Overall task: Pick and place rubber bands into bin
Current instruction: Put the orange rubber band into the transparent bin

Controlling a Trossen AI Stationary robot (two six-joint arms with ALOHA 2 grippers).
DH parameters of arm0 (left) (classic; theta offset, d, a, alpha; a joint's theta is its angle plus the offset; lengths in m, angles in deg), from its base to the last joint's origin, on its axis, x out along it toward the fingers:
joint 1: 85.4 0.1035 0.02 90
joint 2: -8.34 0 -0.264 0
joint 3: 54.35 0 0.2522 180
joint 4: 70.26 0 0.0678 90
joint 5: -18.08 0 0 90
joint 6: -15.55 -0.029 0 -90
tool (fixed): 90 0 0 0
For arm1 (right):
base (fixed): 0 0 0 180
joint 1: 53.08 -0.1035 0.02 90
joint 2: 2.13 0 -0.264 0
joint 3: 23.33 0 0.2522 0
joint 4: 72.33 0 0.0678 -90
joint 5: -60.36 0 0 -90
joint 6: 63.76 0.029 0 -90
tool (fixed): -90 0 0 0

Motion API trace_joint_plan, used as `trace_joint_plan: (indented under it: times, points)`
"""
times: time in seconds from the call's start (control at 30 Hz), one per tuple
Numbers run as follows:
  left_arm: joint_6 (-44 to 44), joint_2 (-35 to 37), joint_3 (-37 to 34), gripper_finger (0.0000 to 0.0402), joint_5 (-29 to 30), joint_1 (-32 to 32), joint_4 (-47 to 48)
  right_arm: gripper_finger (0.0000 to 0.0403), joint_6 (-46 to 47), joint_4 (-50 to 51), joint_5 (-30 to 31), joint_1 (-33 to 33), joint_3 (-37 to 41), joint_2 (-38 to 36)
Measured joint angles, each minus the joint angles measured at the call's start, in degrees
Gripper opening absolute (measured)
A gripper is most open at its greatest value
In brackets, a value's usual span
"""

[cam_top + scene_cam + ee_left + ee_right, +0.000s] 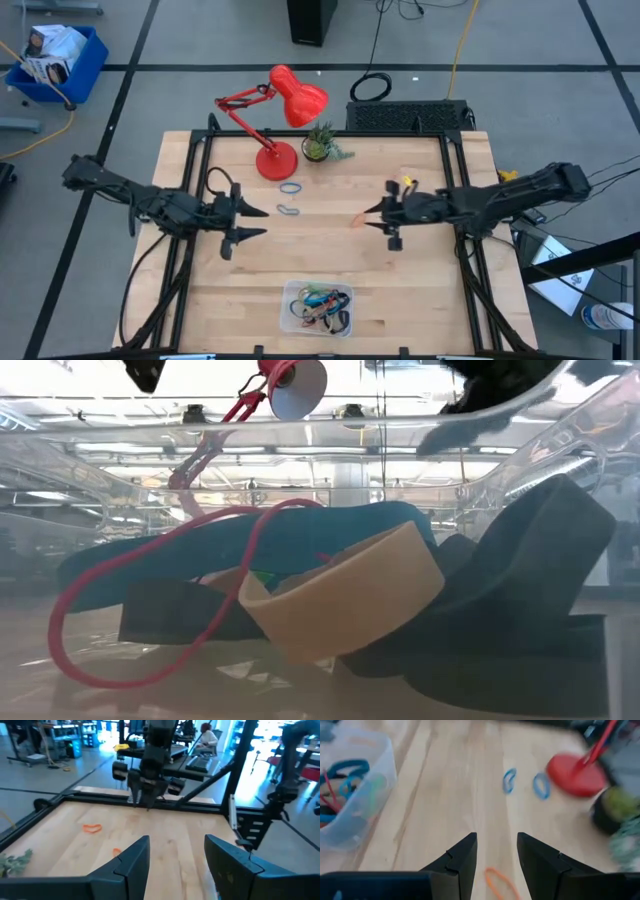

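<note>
Four rubber bands lie flat on the wooden table: two blue ones (290,188) (289,210) near the lamp, also in the right wrist view (540,785) (509,780), and two orange ones (357,220) (500,882) (92,827). One orange band lies just ahead of my right gripper (372,218) (496,852), which is open above the table. My left gripper (258,221) (175,860) hovers open at table's left, pointing toward the right arm. The clear bin (318,307) (350,795) at the near edge holds several bands, among them tan (340,600), blue (300,535) and red (150,610).
A red desk lamp (275,150) and a small potted plant (320,145) stand at the table's far side. A black frame runs along the table's edges (195,180). Bare wood lies between the two grippers and the bin.
</note>
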State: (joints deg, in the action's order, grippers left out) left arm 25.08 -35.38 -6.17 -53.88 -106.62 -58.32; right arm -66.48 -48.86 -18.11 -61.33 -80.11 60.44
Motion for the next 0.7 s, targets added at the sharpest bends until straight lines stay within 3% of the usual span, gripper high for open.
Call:
trace_joint_plan:
  times: [0.4,0.7]
  points:
    - [-0.4,-0.14,-4.31,0.0196,0.34,-0.02,-2.39,0.0134,2.06,-4.46,-6.04,5.53,-0.53,20.83]
    - [-0.37,-0.14,-5.42,0.0196,0.09,-0.02,-2.18,0.0134,2.46,-11.87,-7.24,5.73,-0.53,30.38]
